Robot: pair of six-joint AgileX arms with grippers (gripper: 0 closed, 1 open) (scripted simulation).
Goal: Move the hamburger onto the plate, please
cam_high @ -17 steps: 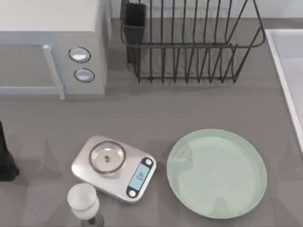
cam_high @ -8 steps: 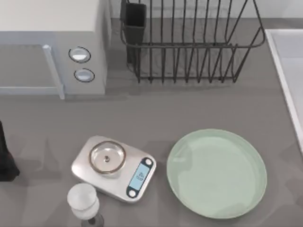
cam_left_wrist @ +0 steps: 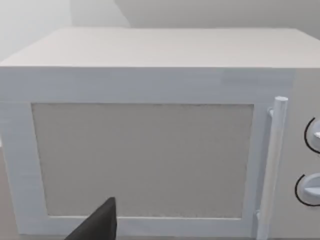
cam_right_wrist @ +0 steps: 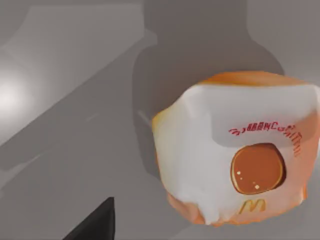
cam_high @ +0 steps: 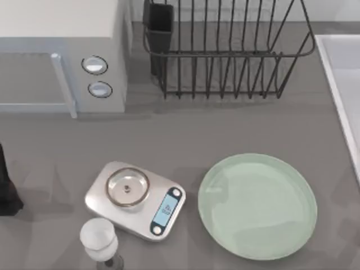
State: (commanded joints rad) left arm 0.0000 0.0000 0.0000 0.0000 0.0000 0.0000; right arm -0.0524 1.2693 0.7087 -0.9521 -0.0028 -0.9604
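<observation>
The mint-green plate (cam_high: 257,206) lies bare, the wrapped hamburger (cam_right_wrist: 236,150) is viewed beneath the right gripper (cam_right_wrist: 95,222), whose opening cannot be told; transfer remains.

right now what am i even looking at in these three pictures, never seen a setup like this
Three cameras on a simulated two-armed robot at a grey table. One looks down from above; the other two sit on the arms' wrists.

From above: a pale green plate, bare, a steel scale to its left, a white wine glass in front of the scale, a microwave at the back left and a wire dish rack behind.

The left wrist camera faces the microwave door. The right wrist camera looks at the hamburger, orange-tan and wrapped in white paper, close up on the grey surface. A dark corner in each wrist picture is part of that arm's pincer. The hamburger is not yet on the plate.
</observation>
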